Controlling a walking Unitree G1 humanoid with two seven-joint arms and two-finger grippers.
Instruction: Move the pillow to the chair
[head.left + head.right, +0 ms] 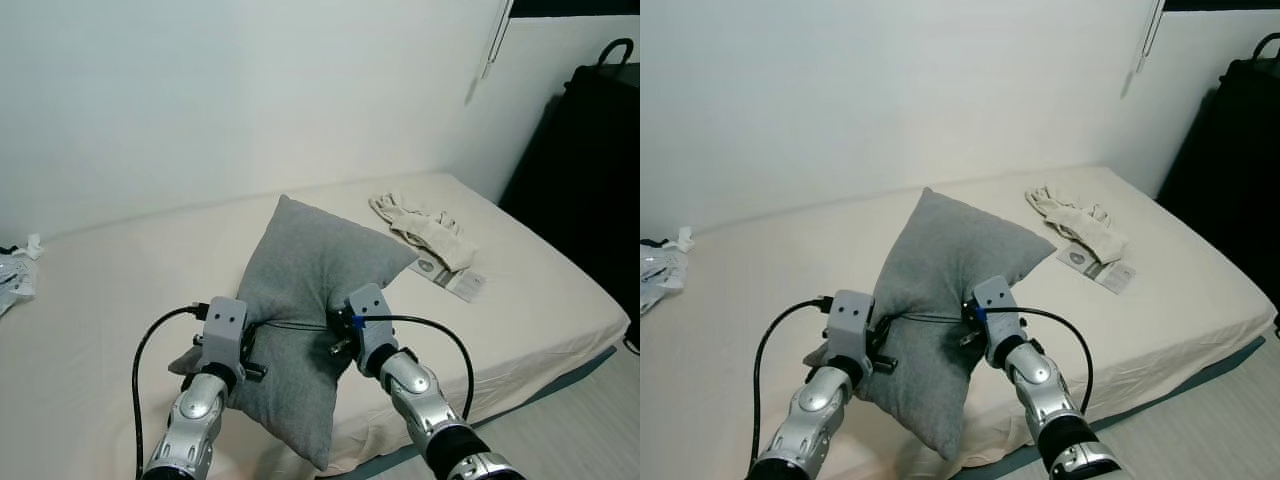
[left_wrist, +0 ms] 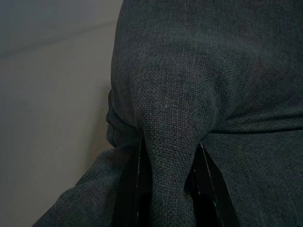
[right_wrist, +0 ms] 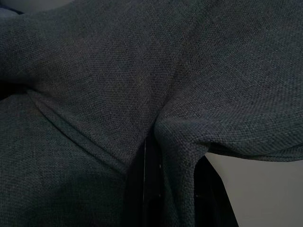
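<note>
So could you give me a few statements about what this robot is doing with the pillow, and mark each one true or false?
1. Both grippers pinch folds of the grey pillow. True: the left gripper and the right gripper each have fabric bunched between their fingers.
2. The pillow lies flat on the bed. False: it stands tilted up, one corner pointing upward.
3. A pale cloth lies on the bed to the robot's right of the pillow. True.
4. The pillow is red. False: it is grey.
5. The pillow sits on a chair. False: it is over the bed.

Both end effector fingertips buried in pillow (image 1: pixel 300 300) folds, black object (image 1: pixel 590 190) cut off at frame edge
</note>
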